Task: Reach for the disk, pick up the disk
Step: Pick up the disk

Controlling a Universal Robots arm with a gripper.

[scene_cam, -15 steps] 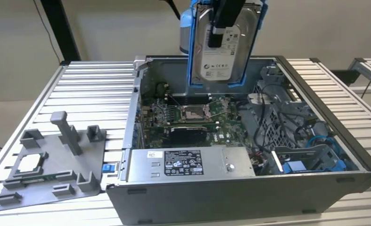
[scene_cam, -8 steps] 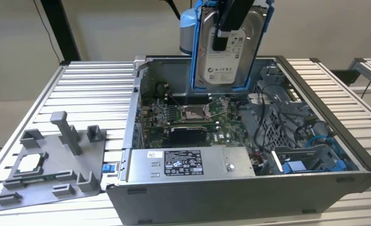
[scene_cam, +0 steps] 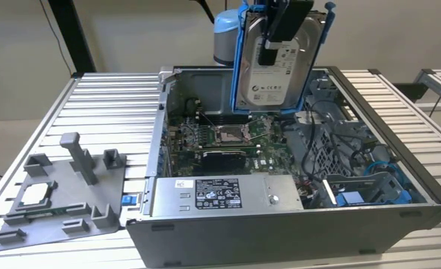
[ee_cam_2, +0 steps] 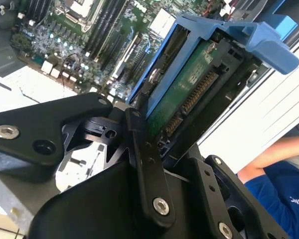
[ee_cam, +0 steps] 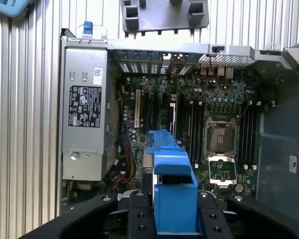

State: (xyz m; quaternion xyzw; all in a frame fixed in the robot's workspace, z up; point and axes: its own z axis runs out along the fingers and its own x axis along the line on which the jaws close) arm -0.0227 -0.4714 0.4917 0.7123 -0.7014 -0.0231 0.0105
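The disk (scene_cam: 274,67) hangs upright in the air above the open computer case (scene_cam: 399,221). It is silver with a white label and a blue bracket along its edges. My gripper (scene_cam: 282,31) is shut on its upper part, with black fingers clamped over the label side. In the second wrist view the disk's green circuit-board side (ee_cam_2: 189,94) sits between my black fingers (ee_cam_2: 145,149). Seen end-on in the first wrist view, the blue bracket (ee_cam: 172,181) of the disk sticks out from between my fingers above the motherboard.
Inside the case lie the motherboard (scene_cam: 224,137) and a long grey box with a sticker (scene_cam: 220,196). A grey fixture (scene_cam: 56,193) holding a white-topped chip lies on the slatted table (scene_cam: 108,106) at the exterior view's left. A person's arm (ee_cam_2: 276,152) shows beside the table.
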